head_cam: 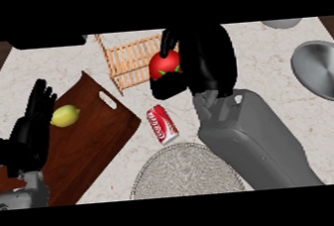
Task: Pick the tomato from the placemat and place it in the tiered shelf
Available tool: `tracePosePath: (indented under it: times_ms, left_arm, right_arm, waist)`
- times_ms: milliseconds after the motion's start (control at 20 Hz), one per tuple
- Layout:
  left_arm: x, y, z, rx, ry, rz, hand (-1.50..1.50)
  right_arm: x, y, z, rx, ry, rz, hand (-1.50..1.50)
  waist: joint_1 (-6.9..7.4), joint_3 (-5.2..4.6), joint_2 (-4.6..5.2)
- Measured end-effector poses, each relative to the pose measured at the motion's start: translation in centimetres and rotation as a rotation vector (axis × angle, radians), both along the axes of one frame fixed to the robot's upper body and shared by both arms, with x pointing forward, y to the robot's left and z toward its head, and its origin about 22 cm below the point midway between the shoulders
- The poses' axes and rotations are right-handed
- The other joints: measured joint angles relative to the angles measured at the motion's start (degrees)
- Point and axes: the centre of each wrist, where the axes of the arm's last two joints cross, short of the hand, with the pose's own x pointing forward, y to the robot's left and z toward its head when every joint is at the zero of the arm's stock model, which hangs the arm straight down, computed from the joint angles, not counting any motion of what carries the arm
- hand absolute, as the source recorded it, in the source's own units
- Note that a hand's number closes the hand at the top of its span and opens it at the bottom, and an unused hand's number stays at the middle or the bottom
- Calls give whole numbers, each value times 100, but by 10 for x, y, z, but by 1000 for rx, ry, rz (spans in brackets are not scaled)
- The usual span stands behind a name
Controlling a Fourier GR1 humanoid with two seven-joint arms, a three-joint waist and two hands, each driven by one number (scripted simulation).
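A red tomato (pixel 165 65) with a green stem top is held in my right hand (pixel 199 62), whose fingers and thumb curl round it. The hand carries it just in front of the right part of the wooden tiered shelf (pixel 130 60) at the back of the counter. The round grey woven placemat (pixel 187 170) lies near the front edge, with nothing on the part that shows; my right forearm crosses its right side. My left hand (pixel 33 126) rests open at the left, fingers up, over the cutting board.
A dark wooden cutting board (pixel 91 136) with a yellow lemon (pixel 65 115) lies at the left. A red soda can (pixel 163 124) lies on its side between board and placemat. A steel pan (pixel 326 70) sits at the right edge, a grey bowl (pixel 282 23) at the back.
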Motion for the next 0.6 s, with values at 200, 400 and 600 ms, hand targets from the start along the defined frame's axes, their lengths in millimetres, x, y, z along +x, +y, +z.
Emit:
tracePosePath:
  times_ms: [200,400,600]
  left_arm:
    - [0,4,3,4,1,-1,0]
    - [1,-3,10,-6,-3,-4,0]
    - [4,-3,12,-1,4,-10,0]
  right_arm:
    - [23,-1,-12,22,-9,-30,150]
    - [50,-5,-28,42,-39,-47,150]
    - [75,-6,-42,65,-61,-55,150]
  waist:
    - [15,1,6]
    - [40,2,13]
    - [69,1,24]
